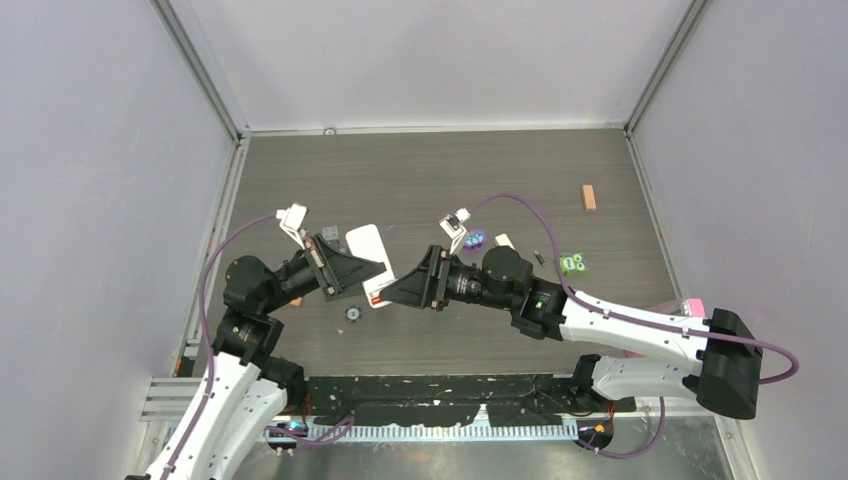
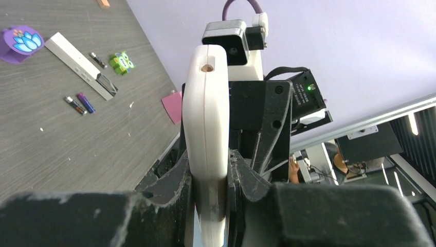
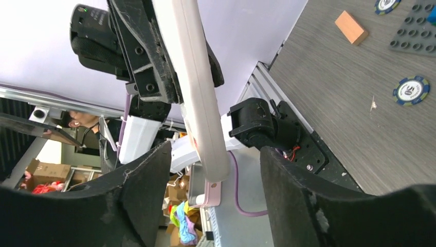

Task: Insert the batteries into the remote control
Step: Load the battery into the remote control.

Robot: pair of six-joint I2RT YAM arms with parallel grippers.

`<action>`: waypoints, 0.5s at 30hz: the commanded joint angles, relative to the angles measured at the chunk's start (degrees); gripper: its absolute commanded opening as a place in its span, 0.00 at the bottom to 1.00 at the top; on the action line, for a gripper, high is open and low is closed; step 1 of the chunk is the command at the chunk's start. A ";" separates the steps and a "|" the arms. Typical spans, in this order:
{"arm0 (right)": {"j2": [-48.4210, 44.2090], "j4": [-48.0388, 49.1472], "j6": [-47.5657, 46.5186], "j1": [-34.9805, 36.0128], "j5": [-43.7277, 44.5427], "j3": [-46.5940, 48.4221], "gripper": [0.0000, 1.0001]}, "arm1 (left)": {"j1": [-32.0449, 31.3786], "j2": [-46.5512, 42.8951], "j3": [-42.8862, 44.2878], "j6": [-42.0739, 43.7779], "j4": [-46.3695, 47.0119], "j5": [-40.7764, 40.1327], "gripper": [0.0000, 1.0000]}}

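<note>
Looking at this one, the left fingers (image 2: 172, 182) are clamped on a wide remote (image 2: 205, 118), holding it edge-on up off the surface (image 2: 61, 149) with its free end pointing at the other arm. My guess is it's being offered up so the right arm can get at it. The right fingers (image 3: 139, 198) are spread, one on each side of that same remote, with a gap both sides and no contact that I can see. From above there's a bit of red on its face, and it looks like the remote I'd expect for this job.

The slim remote (image 2: 72, 60), white with a dark end, lies flat on the surface, well apart from both sets of fingers. The batteries (image 2: 86, 102) are there too: a purple one and an orange-ish one side by side near its dark end, and a dark one (image 2: 97, 59) just beside it on the other side. A red one seems to be in the held remote already, so I'd say the real work has started.

Writing: nothing readable. The held remote's edge is plain white with a small hole near the tip. A chip (image 3: 411, 91) has print round its rim, too small to make out.
</note>
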 commanded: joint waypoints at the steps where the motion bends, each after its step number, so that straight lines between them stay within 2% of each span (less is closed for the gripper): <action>1: -1.47 5.79 1.18 0.01 2.19 -0.21 0.74 | -0.14 -4.73 -2.77 -3.73 8.65 -6.44 0.00; 5: 0.66 9.68 3.02 0.01 2.34 0.59 0.74 | -0.15 -8.78 -5.16 -5.97 11.00 -11.29 0.00; 10: 4.14 14.09 5.67 0.01 1.54 2.45 0.63 | -0.15 -11.72 -7.07 -10.37 13.01 -15.31 0.00; 15: 6.70 19.97 7.34 0.08 2.20 2.99 0.59 | -0.15 -13.23 -7.93 -13.16 13.48 -17.78 0.00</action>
